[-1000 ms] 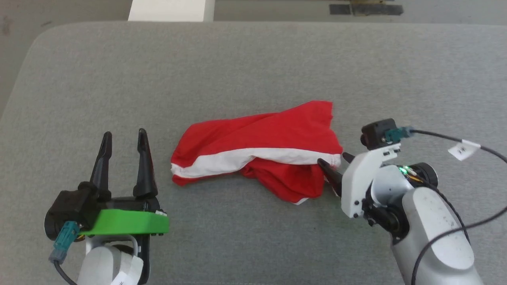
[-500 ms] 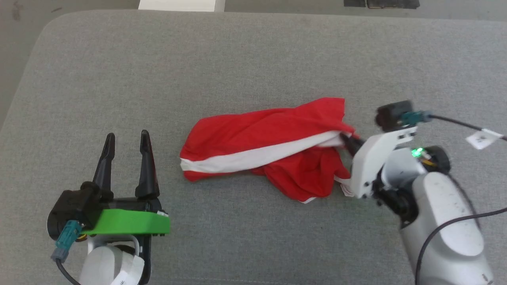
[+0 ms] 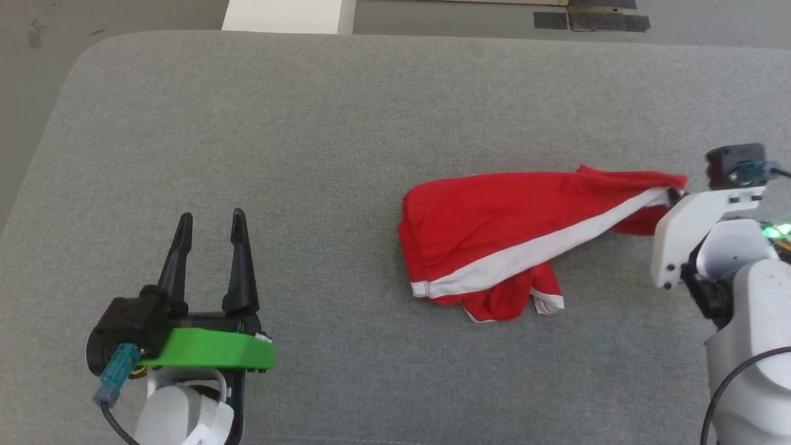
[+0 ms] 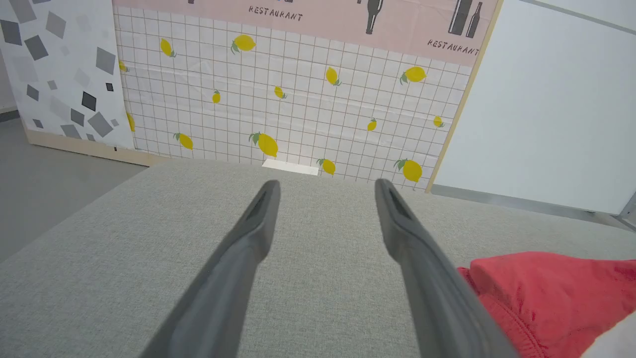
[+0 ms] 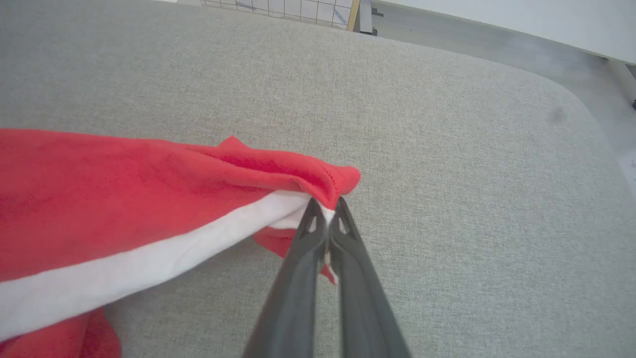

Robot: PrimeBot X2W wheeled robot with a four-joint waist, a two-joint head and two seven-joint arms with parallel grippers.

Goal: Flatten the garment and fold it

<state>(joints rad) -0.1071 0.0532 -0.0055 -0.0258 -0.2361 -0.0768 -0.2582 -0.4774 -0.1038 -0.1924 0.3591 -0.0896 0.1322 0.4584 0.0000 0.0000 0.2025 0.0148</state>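
The garment [image 3: 513, 241], red shorts with a white side stripe, lies stretched and rumpled on the grey table, right of centre. My right gripper [image 3: 673, 196] is shut on its right end, where the stripe meets the red edge; the right wrist view shows the garment [image 5: 124, 219] pinched between the closed fingers of that gripper [image 5: 326, 209]. My left gripper [image 3: 211, 225] stands open at the lower left, well apart from the cloth, with nothing between its fingers. In the left wrist view the left gripper [image 4: 325, 191] points over bare table, the garment [image 4: 546, 293] at the lower right.
The grey padded table [image 3: 309, 123] has rounded far corners and floor beyond its left edge. A white block [image 3: 287, 15] stands past the far edge. A lemon-patterned wall panel [image 4: 278, 99] rises behind the table.
My right gripper shut on the garment's right end and pulled it to the right, stretching the cloth out. The head camera shifted. The left gripper stayed open and still.
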